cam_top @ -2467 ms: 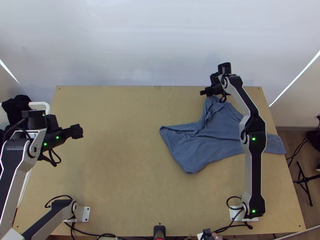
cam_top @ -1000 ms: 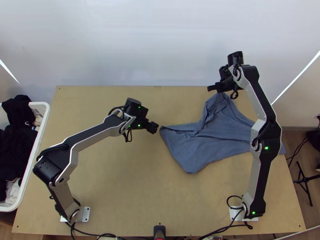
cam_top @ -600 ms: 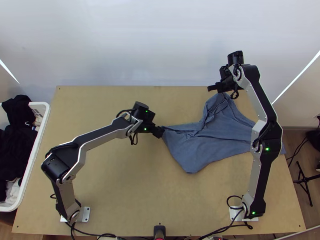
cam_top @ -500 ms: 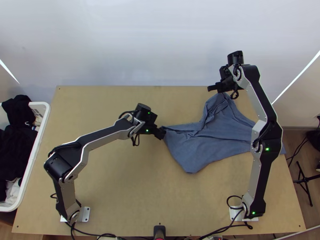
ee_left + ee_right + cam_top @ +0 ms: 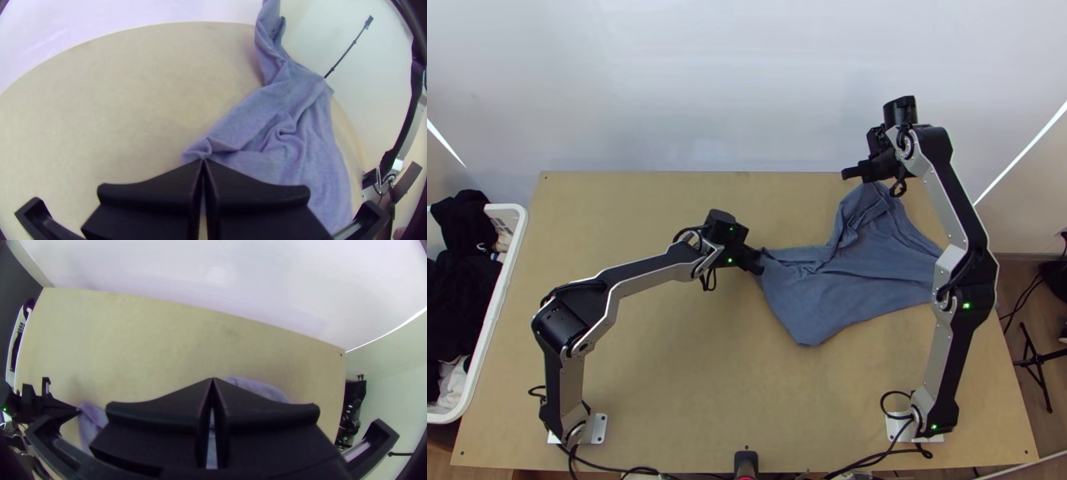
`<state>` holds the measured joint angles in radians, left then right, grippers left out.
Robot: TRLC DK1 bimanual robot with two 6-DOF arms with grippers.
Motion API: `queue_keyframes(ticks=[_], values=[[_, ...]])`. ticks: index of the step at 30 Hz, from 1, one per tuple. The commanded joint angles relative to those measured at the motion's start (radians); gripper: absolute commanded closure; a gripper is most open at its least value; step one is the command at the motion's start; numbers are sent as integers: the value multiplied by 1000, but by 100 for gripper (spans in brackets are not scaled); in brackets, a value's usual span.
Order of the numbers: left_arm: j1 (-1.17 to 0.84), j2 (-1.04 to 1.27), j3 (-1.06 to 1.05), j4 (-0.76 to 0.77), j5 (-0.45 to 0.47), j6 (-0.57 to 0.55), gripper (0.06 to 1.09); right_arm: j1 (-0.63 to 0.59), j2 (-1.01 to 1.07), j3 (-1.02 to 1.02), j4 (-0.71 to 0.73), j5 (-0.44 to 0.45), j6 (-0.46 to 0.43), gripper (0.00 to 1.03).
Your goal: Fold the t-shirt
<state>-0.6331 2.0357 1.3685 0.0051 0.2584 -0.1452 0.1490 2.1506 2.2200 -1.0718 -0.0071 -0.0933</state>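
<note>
A blue-grey t-shirt (image 5: 831, 292) lies on the right half of the light wooden counter (image 5: 659, 368), creased and unevenly spread, with its middle flat on the wood and gathered folds running toward the far side. The left hand (image 5: 756, 262) is at the shirt's left corner, near the middle of the counter; in the left wrist view the left hand (image 5: 203, 162) has its fingers pressed together, clamped on that corner. The right hand (image 5: 851, 174) is over the counter's far edge, toward the right. Its fingers are together too, clamped on the shirt's far end, which rises off the wood in a narrow, bunched strip. The right arm (image 5: 943, 336) passes above the shirt's right part, which reaches close to the counter's right edge. At the left edge is a white laundry basket (image 5: 490, 320) holding black clothes (image 5: 455, 296) and some white cloth (image 5: 455, 382).
</note>
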Motion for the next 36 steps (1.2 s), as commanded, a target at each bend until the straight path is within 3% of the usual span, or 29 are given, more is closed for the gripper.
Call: queue_keyframes(ticks=[1,7,13,20,25,31,36], values=[[30,-22,30,-2,-1,-33,105,4,-60,-14,-43,-1,3,100],[107,-169,113,-168,-7,-106,105,80,-186,-126,-45,-11,-3,100],[240,-376,63,-252,-102,-162,105,238,-291,-164,-43,-11,9,100],[352,-680,9,-399,-223,-140,105,389,-374,-105,-42,-10,40,100],[358,-887,-13,-482,-242,-125,105,458,-472,-105,-40,-7,40,100],[348,-1023,-49,-639,-240,-122,105,477,-624,-137,-37,-8,40,100],[279,-1059,-289,-665,-232,-100,105,393,-678,-329,-20,-8,37,100]])
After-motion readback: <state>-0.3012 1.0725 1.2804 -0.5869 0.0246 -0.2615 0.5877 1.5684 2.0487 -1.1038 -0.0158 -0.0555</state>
